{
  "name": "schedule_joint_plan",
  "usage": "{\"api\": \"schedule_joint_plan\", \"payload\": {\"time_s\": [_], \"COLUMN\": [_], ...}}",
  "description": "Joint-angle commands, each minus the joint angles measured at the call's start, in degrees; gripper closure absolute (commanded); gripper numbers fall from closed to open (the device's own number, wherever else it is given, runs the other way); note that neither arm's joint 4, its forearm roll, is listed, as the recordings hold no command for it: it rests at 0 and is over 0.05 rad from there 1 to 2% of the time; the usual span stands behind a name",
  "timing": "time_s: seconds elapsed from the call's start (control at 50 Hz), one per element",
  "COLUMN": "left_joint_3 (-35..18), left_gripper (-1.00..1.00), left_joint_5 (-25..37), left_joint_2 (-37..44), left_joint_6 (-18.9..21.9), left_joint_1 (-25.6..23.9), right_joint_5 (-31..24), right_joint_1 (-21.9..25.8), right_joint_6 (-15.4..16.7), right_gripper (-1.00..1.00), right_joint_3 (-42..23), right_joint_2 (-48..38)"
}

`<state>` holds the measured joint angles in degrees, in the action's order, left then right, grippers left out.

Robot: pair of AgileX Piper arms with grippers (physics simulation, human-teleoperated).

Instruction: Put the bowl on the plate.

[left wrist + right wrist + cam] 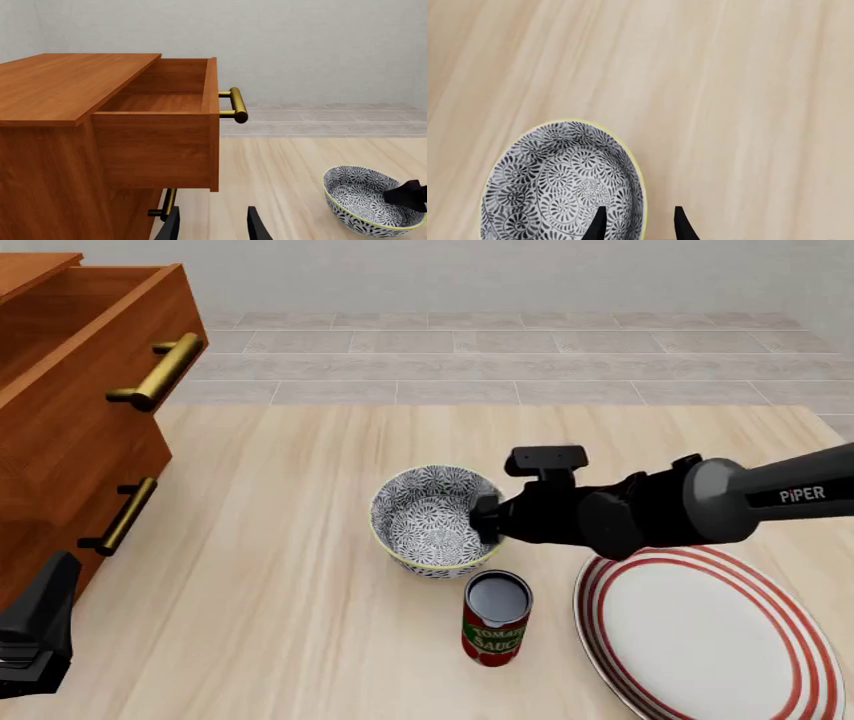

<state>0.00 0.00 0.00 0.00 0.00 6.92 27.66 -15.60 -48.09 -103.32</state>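
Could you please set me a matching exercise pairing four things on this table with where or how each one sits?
Things:
1. bowl
2. plate
3. can
4. top drawer

Descriptions:
A. pulled open
B. right gripper at its rim
C. upright just in front of the bowl
D. bare, at the table's right front

Pairs: 1-B, 2-D, 3-C, 4-A
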Motion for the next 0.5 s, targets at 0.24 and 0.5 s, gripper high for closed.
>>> {"api": "schedule_joint_plan", "payload": {"time_s": [0.24, 0.5], "left_joint_3": [0.0, 0.0], "left_gripper": [-1.00, -1.00], "left_joint_5": [0.0, 0.0], "left_joint_2": [0.0, 0.0], "left_joint_6": [0.0, 0.0], "left_joint_1": [0.0, 0.0], "right_joint_5": [2.6, 1.6], "right_joint_1": [0.9, 0.8], "right_joint_6": [-1.1, -0.1], "right_gripper": [1.00, 1.00], "right_joint_3": [2.0, 1.1], "right_joint_2": [-1.1, -0.4]}}
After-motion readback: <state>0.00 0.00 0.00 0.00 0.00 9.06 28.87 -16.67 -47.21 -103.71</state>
